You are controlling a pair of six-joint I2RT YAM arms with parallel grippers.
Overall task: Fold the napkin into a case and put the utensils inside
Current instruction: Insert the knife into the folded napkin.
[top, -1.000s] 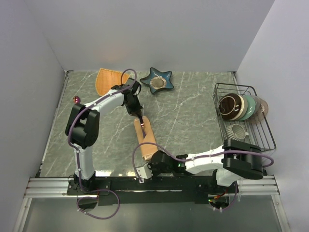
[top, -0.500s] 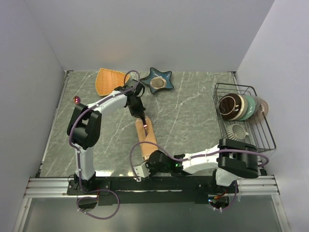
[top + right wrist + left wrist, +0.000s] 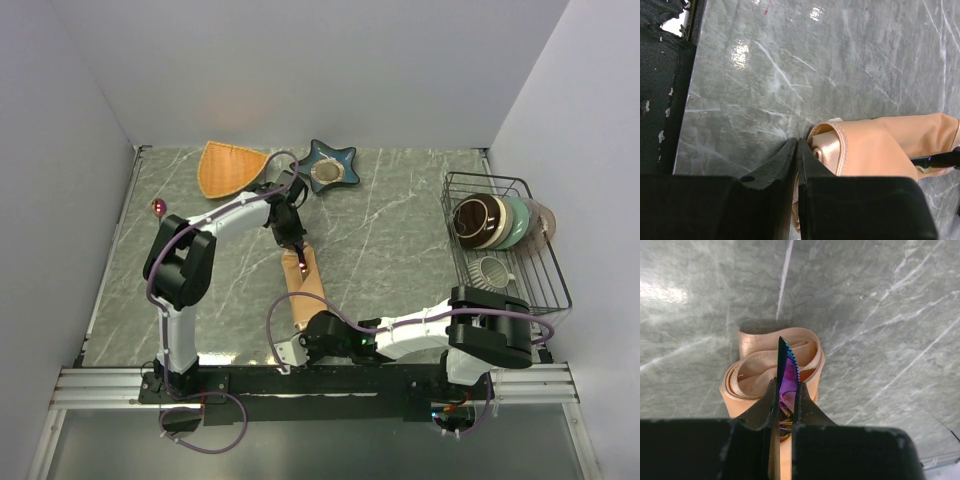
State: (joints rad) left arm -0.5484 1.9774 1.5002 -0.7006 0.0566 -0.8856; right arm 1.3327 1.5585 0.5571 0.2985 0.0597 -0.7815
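Left wrist view has the left claw [image 3: 786,392] front and centre. Its jaws stand narrow, pinched on the flat of a knife [image 3: 788,371], and the purple-pink serrated blade pokes out past the fingertips. Just beyond those tips, under the blade, lies the open end of the napkin [image 3: 752,377]. Its peach satin layers curl into a loose mouth on the grey marbled worktop [image 3: 880,300]. The knife's point hangs over that mouth, but I cannot tell whether it touches the cloth.

On the right wrist view, the right claw [image 3: 797,146] has its jaws almost together. A sliver of peach cloth shows between them, so it looks clamped on the napkin's other end, where a rolled corner sits right at its tips. The folded strip runs away to that claw's right.

Seen from the top camera, the napkin is a narrow strip lying between the two claws, the left one at its far end and the right one at its near end. Beyond the left claw sits a teal star-shaped dish [image 3: 330,166]. An orange fan-shaped dish [image 3: 228,168] lies beyond it and further to its left. Well off to the right of both claws stands a wire rack [image 3: 485,176] holding bowls [image 3: 480,222].
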